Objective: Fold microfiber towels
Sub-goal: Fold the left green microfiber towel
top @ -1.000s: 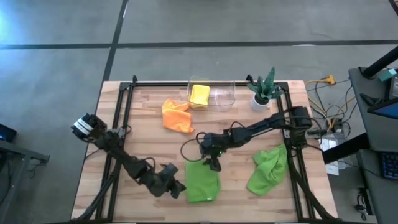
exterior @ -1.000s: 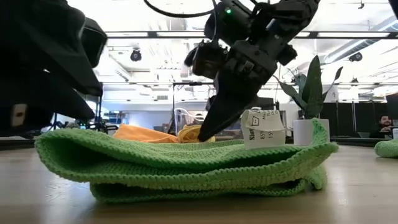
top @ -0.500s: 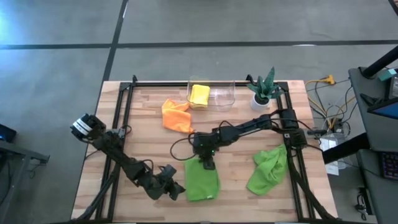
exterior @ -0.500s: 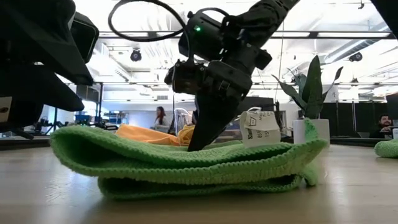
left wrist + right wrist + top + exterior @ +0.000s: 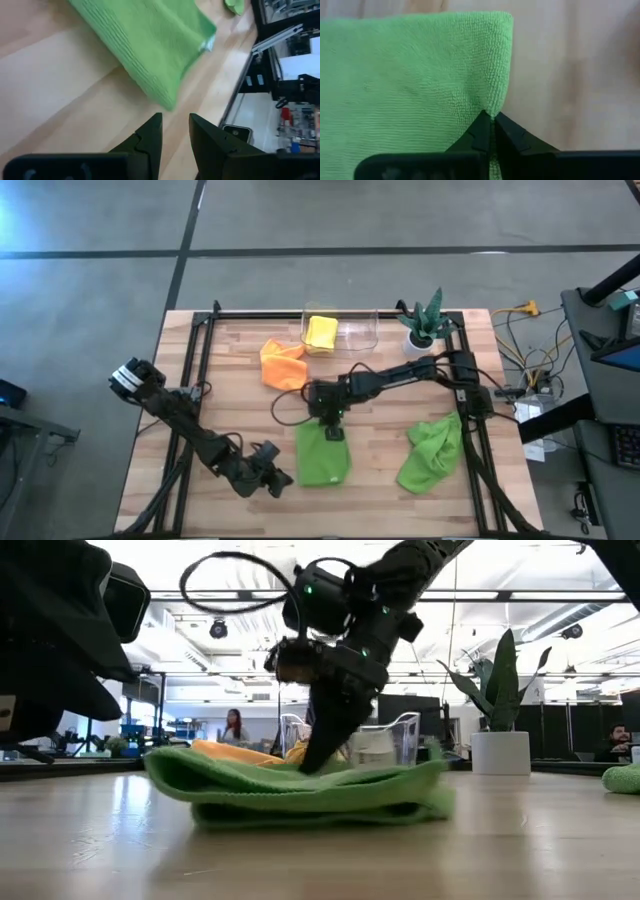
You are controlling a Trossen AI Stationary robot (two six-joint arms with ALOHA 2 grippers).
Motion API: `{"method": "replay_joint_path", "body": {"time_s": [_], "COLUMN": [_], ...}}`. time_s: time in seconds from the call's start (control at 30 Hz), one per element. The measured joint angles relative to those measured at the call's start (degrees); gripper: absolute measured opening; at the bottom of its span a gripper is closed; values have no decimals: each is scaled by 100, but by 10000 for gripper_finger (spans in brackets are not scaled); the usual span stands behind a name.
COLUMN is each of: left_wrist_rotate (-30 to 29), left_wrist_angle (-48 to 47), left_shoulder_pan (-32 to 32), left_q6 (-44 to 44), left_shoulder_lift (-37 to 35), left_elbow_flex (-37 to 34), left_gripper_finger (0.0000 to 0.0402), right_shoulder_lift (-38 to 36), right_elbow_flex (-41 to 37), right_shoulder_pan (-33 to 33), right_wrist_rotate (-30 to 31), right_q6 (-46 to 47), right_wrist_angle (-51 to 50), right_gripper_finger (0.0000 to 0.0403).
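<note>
Between the pressed-together fingertips of the right gripper (image 5: 491,119) lies the far edge of the folded lime green towel (image 5: 322,455); the fingers have closed on a thin pinch of cloth near one corner, presumably so that the layered edge can be dragged or lifted without the fold coming apart. Seen from table height, the same gripper (image 5: 312,762) comes down steeply onto the top of the towel (image 5: 300,795), whose stacked layers sag away on either side of the pinch. Nearer the table's front edge from this gripper, just beside the towel's side, waits the left gripper (image 5: 268,476); its own wrist view shows the two fingers (image 5: 150,135) set a narrow gap apart with nothing between them and the towel (image 5: 150,45) just ahead of them, untouched. Well to the outer side of the right gripper lies the crumpled green towel (image 5: 431,450), not yet folded. Beyond the right gripper, toward the back of the table, the orange towel (image 5: 282,364) lies bunched, and the yellow towel (image 5: 321,332) sits inside the clear container (image 5: 358,332). A potted plant (image 5: 423,323) stands at the back right corner, clear of the work. Judged from this layout, one towel is mid-fold and two remain.
</note>
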Motion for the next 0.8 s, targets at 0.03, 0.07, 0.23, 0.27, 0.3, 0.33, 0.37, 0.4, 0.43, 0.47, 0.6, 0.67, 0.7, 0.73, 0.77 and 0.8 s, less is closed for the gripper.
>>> {"method": "replay_joint_path", "body": {"time_s": [0.03, 0.07, 0.23, 0.27, 0.3, 0.33, 0.37, 0.4, 0.43, 0.47, 0.6, 0.67, 0.7, 0.73, 0.77, 0.8], "left_wrist_rotate": [0, 1, -2, -2, -1, -6, -10, -57, -150, -225, -715, -903, -986, -1051, -1090, -1160], "left_wrist_angle": [-83, -160, -484, -490, -517, -578, -641, -748, -875, -997, -1341, -1563, -1709, -1815, -1886, -1961], "left_shoulder_pan": [0, 0, 0, 0, 0, 0, 0, -2, -13, -15, -20, -17, -15, -15, -15, -15], "left_q6": [7, 29, 201, 203, 205, 205, 207, 208, 208, 207, 208, 207, 205, 206, 204, 208], "left_shoulder_lift": [-40, -85, -270, -297, -337, -370, -417, -478, -548, -635, -1098, -1393, -1539, -1688, -1852, -1996], "left_elbow_flex": [-6, -10, -31, -67, -102, -131, -149, -172, -193, -221, -474, -624, -693, -764, -847, -930], "left_gripper_finger": [81, 81, 81, 81, 81, 81, 81, 81, 81, 81, 81, 81, 81, 81, 81, 81], "right_shoulder_lift": [-58, -110, -354, -398, -442, -475, -516, -549, -581, -626, -742, -744, -736, -717, -709, -707], "right_elbow_flex": [54, 116, 313, 347, 369, 379, 380, 377, 364, 353, 351, 353, 350, 349, 349, 349], "right_shoulder_pan": [-11, -21, -5, 26, 62, 125, 193, 270, 357, 448, 836, 1030, 1112, 1198, 1273, 1341], "right_wrist_rotate": [85, 182, 376, 429, 533, 692, 798, 852, 864, 915, 1186, 1270, 1282, 1279, 1279, 1275], "right_q6": [-52, -106, -126, -82, -46, 21, 94, 141, 203, 272, 491, 615, 681, 752, 802, 827], "right_wrist_angle": [-39, -102, -232, -244, -264, -325, -392, -428, -428, -430, -377, -293, -281, -234, -191, -196], "right_gripper_finger": [9, 9, 9, 9, 9, 9, 9, 9, 9, 9, 9, 9, 9, 9, 9, 9]}}
